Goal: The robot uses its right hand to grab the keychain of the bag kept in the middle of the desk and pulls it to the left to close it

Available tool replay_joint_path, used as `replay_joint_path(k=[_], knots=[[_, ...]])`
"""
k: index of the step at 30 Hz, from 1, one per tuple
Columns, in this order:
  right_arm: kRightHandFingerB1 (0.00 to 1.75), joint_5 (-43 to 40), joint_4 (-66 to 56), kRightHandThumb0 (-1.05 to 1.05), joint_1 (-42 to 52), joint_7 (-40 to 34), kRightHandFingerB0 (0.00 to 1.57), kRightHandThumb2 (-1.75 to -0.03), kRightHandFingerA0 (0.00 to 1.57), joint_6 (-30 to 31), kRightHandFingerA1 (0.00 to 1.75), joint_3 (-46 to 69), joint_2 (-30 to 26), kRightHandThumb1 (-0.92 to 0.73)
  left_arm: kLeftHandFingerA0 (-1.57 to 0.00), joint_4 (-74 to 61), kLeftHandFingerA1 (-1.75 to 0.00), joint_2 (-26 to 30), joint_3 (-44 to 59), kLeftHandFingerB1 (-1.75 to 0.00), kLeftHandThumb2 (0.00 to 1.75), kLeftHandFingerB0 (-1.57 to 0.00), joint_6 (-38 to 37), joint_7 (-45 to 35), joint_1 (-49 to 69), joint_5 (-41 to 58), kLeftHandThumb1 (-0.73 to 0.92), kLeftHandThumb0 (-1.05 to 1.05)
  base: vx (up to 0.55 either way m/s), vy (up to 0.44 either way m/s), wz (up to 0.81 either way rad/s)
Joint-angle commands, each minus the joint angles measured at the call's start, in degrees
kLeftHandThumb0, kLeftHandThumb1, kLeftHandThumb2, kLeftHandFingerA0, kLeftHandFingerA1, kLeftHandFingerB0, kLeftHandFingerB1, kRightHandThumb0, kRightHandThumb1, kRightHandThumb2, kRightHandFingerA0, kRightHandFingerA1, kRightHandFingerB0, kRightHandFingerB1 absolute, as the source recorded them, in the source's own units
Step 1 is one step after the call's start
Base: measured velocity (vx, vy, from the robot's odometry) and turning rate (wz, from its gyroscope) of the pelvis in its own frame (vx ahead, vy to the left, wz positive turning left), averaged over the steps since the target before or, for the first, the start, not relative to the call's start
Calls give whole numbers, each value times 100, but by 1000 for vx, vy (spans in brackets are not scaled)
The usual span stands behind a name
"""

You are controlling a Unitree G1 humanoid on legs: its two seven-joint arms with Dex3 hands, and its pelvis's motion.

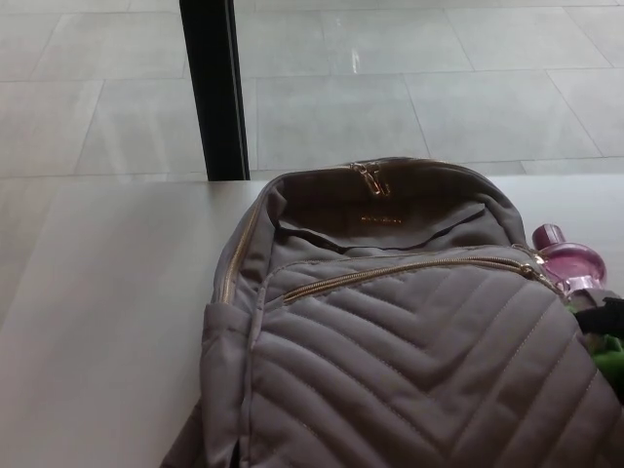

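A grey quilted backpack (390, 361) lies in the middle of the white desk (107, 322). A gold zip (409, 274) runs across its front pocket and ends at the right near a gold pull (538, 271). Past that end, a green fuzzy keychain (609, 359) shows at the picture's right edge. A small black part of my right hand (597, 315) sits right on top of the keychain; whether it holds it is hidden. Two more gold pulls (370, 178) lie at the bag's top. My left hand does not show.
A pink bottle (568, 260) stands behind the bag's right side, close to my right hand. A black post (214, 88) rises beyond the desk's far edge. Tiled floor (409, 88) lies behind it.
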State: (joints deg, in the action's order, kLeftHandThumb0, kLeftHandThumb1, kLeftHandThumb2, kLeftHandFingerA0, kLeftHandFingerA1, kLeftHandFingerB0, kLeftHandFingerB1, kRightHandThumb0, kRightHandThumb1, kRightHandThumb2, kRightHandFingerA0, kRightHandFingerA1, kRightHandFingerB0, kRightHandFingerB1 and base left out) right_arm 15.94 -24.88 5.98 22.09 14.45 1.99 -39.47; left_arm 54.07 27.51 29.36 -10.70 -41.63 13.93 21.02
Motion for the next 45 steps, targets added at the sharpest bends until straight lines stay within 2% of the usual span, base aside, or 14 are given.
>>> replay_joint_path(k=[1,2,8,9,10,28,29,30,31,32,38,41,42,45], knots=[[92,-47,-212,-5,37,100,75,-71,85,-219,160,-54,86,-83,-52,3,-52,3,58,-38,67,-49,58,-1,6,96,89,-81,0,0,0],[107,-11,-259,-6,53,82,71,-74,86,-171,162,-54,103,-78,-51,-23,-57,-10,59,-45,88,-44,28,19,23,86,73,-87,0,0,0],[154,467,-235,-11,139,-703,66,-105,84,-325,175,43,523,-61,-49,-163,-54,-69,100,-39,71,-48,66,39,97,134,92,-86,0,0,0],[120,587,-255,-21,131,-799,91,-114,113,-301,138,74,561,-57,-50,-152,-54,-69,102,-40,72,-48,60,46,98,126,92,-86,0,0,0],[146,621,-279,-11,121,-816,71,-114,84,-267,175,91,580,-60,-50,-129,-54,-63,109,-40,74,-48,62,58,88,123,92,-86,0,0,0],[146,193,-29,-11,-31,-1034,71,-110,84,-554,175,745,1171,-63,-50,-4,-55,-112,179,-41,81,-48,0,150,28,123,92,-84,0,0,0],[123,204,21,-17,-52,-1062,92,-115,114,-643,142,767,1160,-57,-51,4,-54,-112,178,-40,80,-48,-19,167,30,112,92,-84,0,0,0],[145,202,24,-11,-50,-1049,72,-112,87,-641,175,778,1164,-60,-51,-3,-54,-94,188,-40,80,-48,-10,154,46,119,92,-84,0,0,0],[122,225,34,-17,-58,-1042,91,-115,115,-650,142,793,1146,-57,-51,-7,-53,-88,191,-40,80,-48,-3,164,52,119,92,-84,0,0,0],[156,177,87,-9,-103,-1015,68,-113,86,-666,175,839,1130,-57,-52,-32,-54,-98,211,-41,80,-49,29,171,42,148,92,-84,0,0,0],[152,106,92,-8,-94,-948,69,-111,84,-703,175,871,1128,-57,-51,-83,-55,-118,227,-41,80,-50,75,158,47,169,92,-85,0,0,0],[153,25,149,-10,-136,-944,70,-113,86,-753,175,863,1144,-56,-51,-43,-54,-117,218,-41,81,-50,63,177,20,148,92,-86,0,0,0],[123,-23,179,-20,-197,-916,95,-116,119,-728,142,855,1143,-55,-48,-62,-56,-128,216,-45,92,-44,36,187,23,142,85,-92,0,0,0],[123,-268,211,-19,-323,-814,96,-116,121,-661,143,880,1202,-55,-49,-92,-52,-125,211,-40,80,-48,4,199,44,126,92,-88,0,0,0]])
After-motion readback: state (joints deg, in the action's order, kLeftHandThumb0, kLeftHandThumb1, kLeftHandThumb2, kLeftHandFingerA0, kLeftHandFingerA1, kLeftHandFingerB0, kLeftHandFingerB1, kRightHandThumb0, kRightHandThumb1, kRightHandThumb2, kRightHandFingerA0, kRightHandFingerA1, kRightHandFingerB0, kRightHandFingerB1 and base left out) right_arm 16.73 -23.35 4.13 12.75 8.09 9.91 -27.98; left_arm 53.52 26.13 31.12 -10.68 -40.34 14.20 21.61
